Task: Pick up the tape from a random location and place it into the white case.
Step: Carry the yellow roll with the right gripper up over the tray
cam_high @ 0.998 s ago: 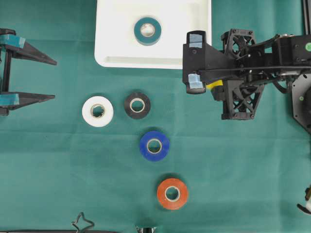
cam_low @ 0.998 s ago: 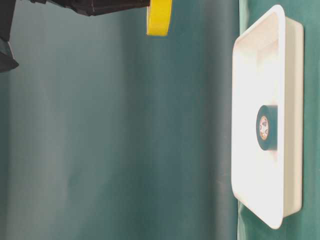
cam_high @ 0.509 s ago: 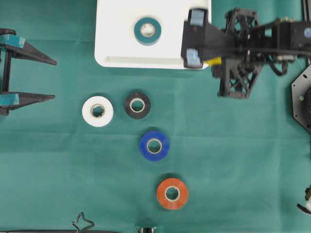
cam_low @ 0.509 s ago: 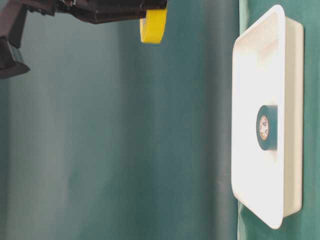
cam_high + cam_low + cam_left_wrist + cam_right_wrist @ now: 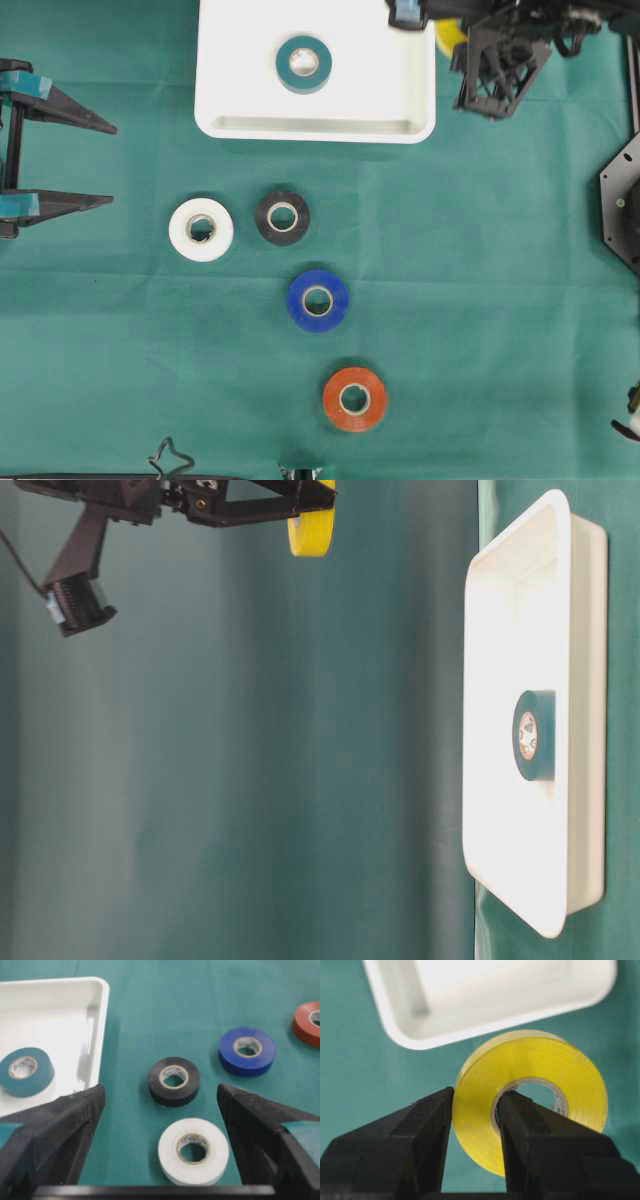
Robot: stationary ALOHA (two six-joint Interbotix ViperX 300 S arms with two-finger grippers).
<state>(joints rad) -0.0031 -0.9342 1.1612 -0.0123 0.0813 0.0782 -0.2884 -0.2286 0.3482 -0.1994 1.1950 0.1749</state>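
Right claw (image 5: 474, 1125) gripping yellow tape (image 5: 530, 1097), near white case (image 5: 485, 995)

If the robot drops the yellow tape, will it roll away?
Maybe. The yellow tape is a round ring held on edge by the right gripper, one finger through its hole, so landing on its rim it could probably roll. Landing flat like the blue tape, it would likely stay. It looks stiff, keeping its shape in the pinch.

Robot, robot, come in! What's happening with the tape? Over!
Right gripper shut on yellow tape, high above the table, beside the white case. Left gripper open, idle. Green tape already inside. Nothing blocking.
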